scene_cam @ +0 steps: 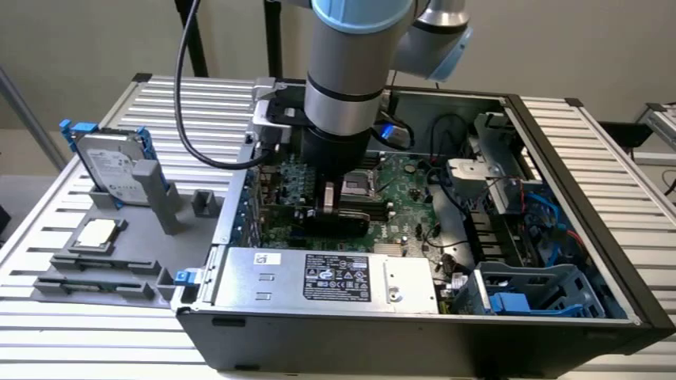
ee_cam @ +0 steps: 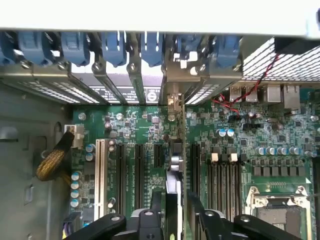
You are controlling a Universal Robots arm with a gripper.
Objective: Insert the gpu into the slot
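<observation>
black fingers of the tool sit closest, one on each side of the gpu, closing on it but not yet holding it. the gpu is thin, flat and dark, seen edge-on, standing upright over the green board. its shiny metal end plate is up by the back wall of the case, among blue plastic clips. long black slots and one white slot lie just beside it on one side, black memory slots on the other. the blue slot is hidden under the card. a braided yellow cable curls near the grey wall. in the exterior view, the fat round arm goes down into the open case, behind a silver box with a label. the case sits on a ribbed metal bench.
</observation>
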